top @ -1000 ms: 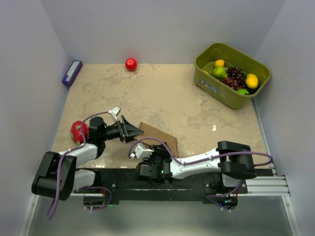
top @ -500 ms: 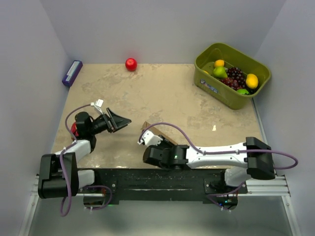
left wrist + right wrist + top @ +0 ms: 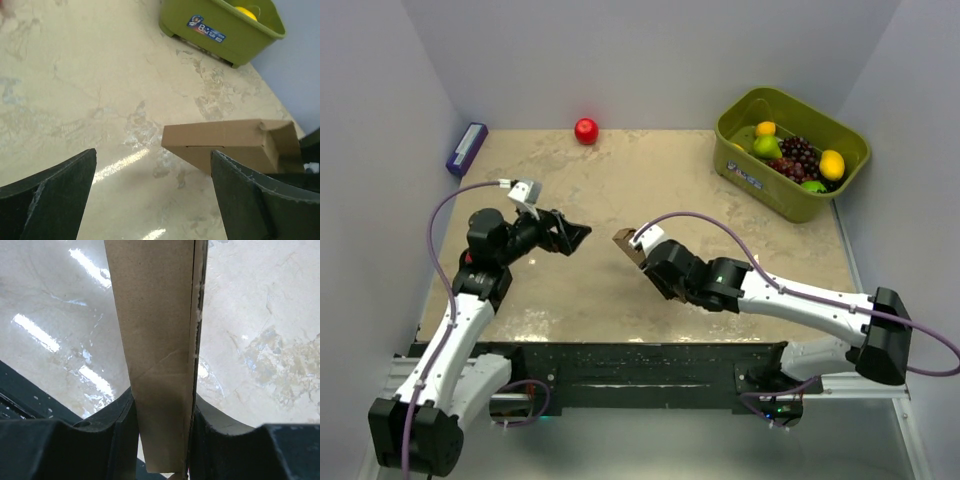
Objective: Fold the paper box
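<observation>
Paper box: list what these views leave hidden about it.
Top external: the right gripper covers most of the paper box; only one brown corner shows.
Left wrist: its lower right part lies behind a finger of the left gripper.
Right wrist: the frame's top edge cuts it off; flaps cannot be told.

- The paper box (image 3: 625,245) sits clamped between the jaws of the right gripper (image 3: 648,258), at the middle of the bench (image 3: 650,180)
- The left gripper (image 3: 572,235) hangs to the left of the box, jaws spread, apart from it
- A bin (image 3: 790,195) stands in the far right corner, with fruit (image 3: 798,155) in it
- An apple (image 3: 586,130) lies at the far edge, left of centre
- A flat packet (image 3: 466,149) lies in the far left corner, by the wall
</observation>
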Robot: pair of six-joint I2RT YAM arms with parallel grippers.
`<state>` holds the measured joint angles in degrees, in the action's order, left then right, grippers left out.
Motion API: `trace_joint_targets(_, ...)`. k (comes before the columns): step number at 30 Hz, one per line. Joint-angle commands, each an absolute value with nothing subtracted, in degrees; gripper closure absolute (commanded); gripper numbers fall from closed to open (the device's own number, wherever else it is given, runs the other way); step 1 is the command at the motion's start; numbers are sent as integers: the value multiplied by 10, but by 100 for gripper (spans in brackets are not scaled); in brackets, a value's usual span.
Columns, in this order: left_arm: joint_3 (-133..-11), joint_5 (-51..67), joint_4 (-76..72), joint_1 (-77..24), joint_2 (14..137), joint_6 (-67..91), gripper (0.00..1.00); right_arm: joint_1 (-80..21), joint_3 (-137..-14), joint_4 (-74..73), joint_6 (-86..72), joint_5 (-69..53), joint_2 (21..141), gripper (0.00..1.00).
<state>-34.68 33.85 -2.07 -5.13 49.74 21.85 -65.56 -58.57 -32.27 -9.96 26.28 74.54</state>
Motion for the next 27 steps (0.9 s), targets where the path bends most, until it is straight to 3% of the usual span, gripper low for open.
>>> trace_joint_targets(1,-382,233,62,-108,479,91,1,-624,-605,-295,-42,168,737,78)
trace_joint_targets(10,-368,278,46,-108,457,82,2,-575,-653,-318,57,40,795,79)
trace_joint_targets(17,-364,277,47,-108,449,79,2,-564,-758,-417,117,27,906,80)
trace_joint_targets(25,-363,257,60,-108,448,76,2,-548,-813,-470,145,2,963,68)
trace_joint_targets(27,-363,245,63,-108,447,77,2,-545,-818,-463,149,-17,971,61)
